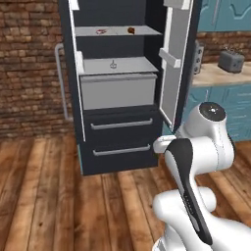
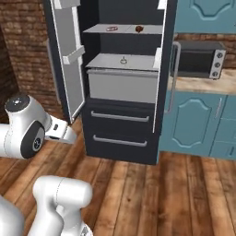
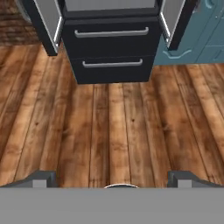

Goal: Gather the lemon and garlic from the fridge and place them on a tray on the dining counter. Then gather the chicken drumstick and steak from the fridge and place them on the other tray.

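Note:
The fridge [image 1: 122, 137] stands ahead with both doors swung open. On its upper shelf lie the flat reddish steak [image 1: 101, 31] [image 2: 111, 28] and, to its right, a small brown piece that looks like the chicken drumstick [image 1: 131, 30] [image 2: 139, 29]. A small pale bulb, probably the garlic [image 1: 113, 63] [image 2: 123, 59], sits on the shelf below. The lemon, the trays and the dining counter are out of view. My gripper [image 3: 113, 180] is open and holds nothing; it hangs low over the wooden floor, well short of the fridge's lower drawers [image 3: 111, 48].
The open doors [image 1: 172, 59] [image 2: 67, 55] flank the fridge opening. A grey bin [image 1: 117, 90] sits under the lower shelf. Right of the fridge, teal cabinets [image 2: 193, 120] carry a toaster oven [image 2: 198, 59] and a toaster [image 1: 231, 60]. A brick wall [image 1: 29, 68] stands to the left.

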You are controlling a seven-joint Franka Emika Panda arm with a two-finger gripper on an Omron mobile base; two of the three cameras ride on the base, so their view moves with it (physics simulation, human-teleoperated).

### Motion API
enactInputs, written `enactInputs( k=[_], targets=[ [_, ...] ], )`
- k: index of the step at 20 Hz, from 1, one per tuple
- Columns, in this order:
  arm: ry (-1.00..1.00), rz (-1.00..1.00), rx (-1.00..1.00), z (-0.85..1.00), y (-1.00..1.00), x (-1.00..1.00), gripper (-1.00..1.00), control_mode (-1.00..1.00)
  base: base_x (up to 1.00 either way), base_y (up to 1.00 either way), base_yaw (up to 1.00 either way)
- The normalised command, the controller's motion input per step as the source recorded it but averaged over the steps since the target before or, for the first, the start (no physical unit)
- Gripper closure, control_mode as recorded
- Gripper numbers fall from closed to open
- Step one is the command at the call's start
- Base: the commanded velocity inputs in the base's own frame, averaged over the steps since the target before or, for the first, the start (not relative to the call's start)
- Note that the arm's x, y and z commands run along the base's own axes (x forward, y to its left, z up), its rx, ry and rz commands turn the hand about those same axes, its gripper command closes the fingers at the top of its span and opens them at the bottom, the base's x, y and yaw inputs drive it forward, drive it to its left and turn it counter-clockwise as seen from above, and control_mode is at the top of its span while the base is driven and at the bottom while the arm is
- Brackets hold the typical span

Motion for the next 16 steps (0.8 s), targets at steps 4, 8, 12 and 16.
enactInputs(
  k=[4, 8, 12, 16],
  targets=[
    [0.00, 0.00, 0.00, 0.00, 0.00, 0.00, -1.00, 1.00, 1.00, -0.23, 0.03],
    [0.00, 0.00, 0.00, 0.00, 0.00, 0.00, -1.00, 1.00, 1.00, -0.27, 0.02],
    [0.00, 0.00, 0.00, 0.00, 0.00, 0.00, -1.00, 1.00, 0.97, -0.26, 0.01],
    [0.00, 0.00, 0.00, 0.00, 0.00, 0.00, -1.00, 1.00, 0.95, -0.22, 0.01]
  ],
)
